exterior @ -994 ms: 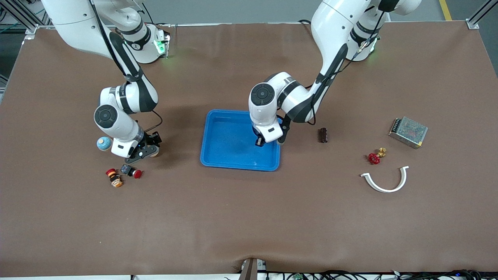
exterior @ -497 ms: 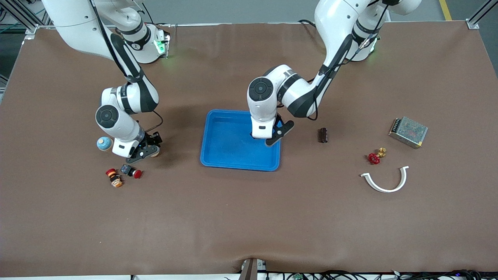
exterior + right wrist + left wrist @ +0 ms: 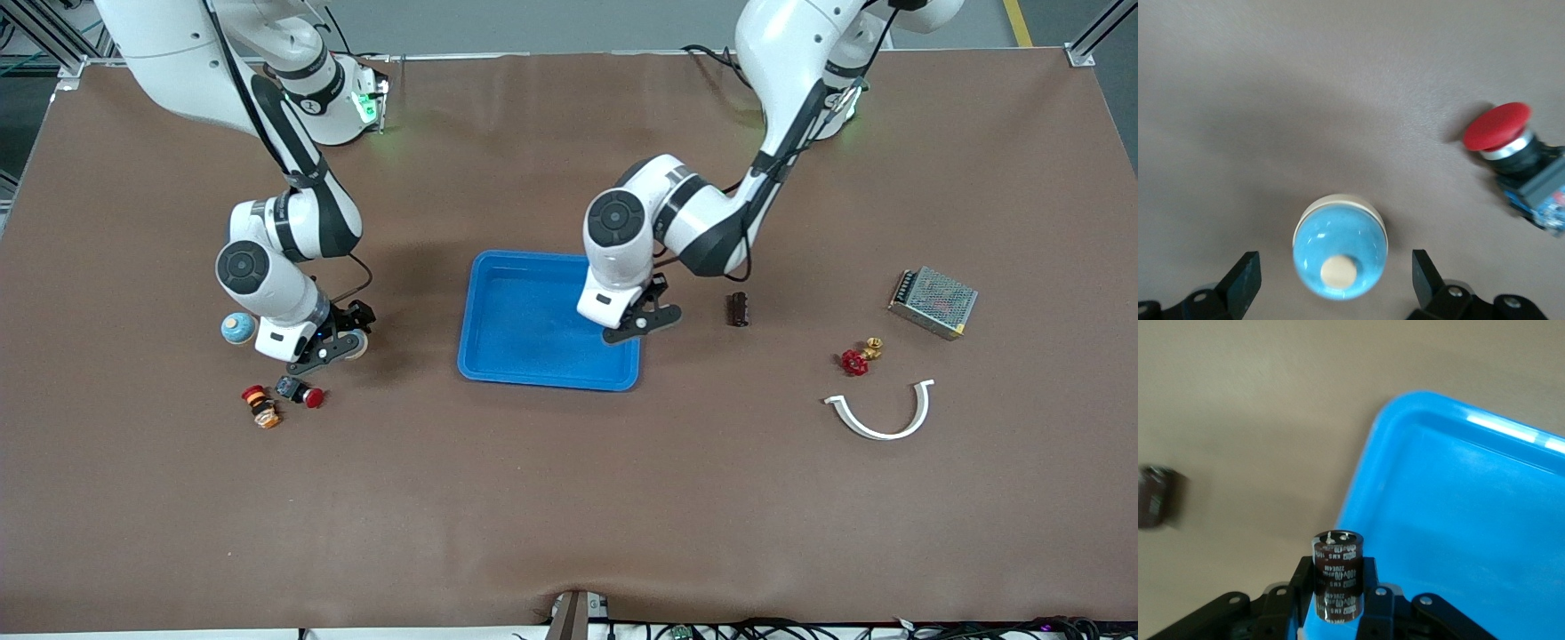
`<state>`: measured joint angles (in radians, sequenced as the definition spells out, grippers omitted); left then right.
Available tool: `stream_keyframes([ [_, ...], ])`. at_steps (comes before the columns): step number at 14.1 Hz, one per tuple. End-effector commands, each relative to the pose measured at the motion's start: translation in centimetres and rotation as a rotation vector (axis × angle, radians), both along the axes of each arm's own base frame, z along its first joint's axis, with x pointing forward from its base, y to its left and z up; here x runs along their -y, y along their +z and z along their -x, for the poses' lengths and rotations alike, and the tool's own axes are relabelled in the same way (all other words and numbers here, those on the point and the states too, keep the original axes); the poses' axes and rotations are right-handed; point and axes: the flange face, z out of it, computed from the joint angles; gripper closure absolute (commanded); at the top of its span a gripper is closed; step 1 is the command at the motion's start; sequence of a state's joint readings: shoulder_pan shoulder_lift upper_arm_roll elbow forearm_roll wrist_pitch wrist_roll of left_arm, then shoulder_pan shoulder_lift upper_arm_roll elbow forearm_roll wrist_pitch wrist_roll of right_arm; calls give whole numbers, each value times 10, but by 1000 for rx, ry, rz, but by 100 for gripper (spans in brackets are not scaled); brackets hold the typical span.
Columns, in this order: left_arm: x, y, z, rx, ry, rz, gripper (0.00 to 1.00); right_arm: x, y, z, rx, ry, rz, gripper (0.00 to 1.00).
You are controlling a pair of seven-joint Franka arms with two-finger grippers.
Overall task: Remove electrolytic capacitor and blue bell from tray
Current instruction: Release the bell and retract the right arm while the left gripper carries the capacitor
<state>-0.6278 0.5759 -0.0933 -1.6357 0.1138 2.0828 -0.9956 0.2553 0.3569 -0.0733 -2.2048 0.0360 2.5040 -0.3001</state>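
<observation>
A: Bell status?
B: Blue bell point(image 3: 1340, 252) sits on the table point(image 3: 498, 498), well apart from the tray point(image 3: 533, 372). The right gripper point(image 3: 1335, 279) is low over it, fingers point(image 3: 1243, 275) spread wide on either side and not touching. Released, I'd say that half is done.
A: Anything near it?
B: A red button point(image 3: 1498, 127) on the table, just beside that gripper.
A: Capacitor?
B: Clamped on its side between the left gripper's point(image 3: 1337, 590) fingers, capacitor point(image 3: 1337, 563) off the tray floor. That gripper hangs over the tray rim at the left arm's end.
A: So what's left?
B: Carry it clear of the rim and set it down. A second capacitor point(image 3: 738, 308) lies on the table near that gripper, outside the tray. The tray looks bare otherwise, so roughly three quarters along.
</observation>
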Motion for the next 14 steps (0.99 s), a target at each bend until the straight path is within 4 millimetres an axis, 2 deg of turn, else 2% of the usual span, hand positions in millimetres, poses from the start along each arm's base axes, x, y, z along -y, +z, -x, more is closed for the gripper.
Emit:
stream_keyframes([
  [1, -24, 9, -5, -31, -111, -15, 100, 2, 89, -8, -55, -16, -5, 0],
  [2, -39, 8, -16, -37, -130, -14, 100, 4, 124, -10, -84, -34, -3, 0],
  [4, -50, 3, -20, -62, -247, -11, 100, 12, 194, -7, -117, -62, -1, 0],
  [6, -84, -10, -30, -106, -334, -16, 100, 27, 259, -6, -123, -151, 5, 0],
  [8, -109, -12, -41, -108, -398, -36, 100, 37, 341, -9, -130, -252, 73, 0],
  [9, -121, -14, -46, -112, -398, -39, 100, 47, 370, -7, -130, -266, 104, 0],
  [13, -160, -16, -72, -72, -420, -2, 100, 94, 420, -2, -88, -369, 96, 0],
  [14, -162, -18, -74, -70, -427, -2, 100, 107, 425, -3, -78, -394, 79, 0],
])
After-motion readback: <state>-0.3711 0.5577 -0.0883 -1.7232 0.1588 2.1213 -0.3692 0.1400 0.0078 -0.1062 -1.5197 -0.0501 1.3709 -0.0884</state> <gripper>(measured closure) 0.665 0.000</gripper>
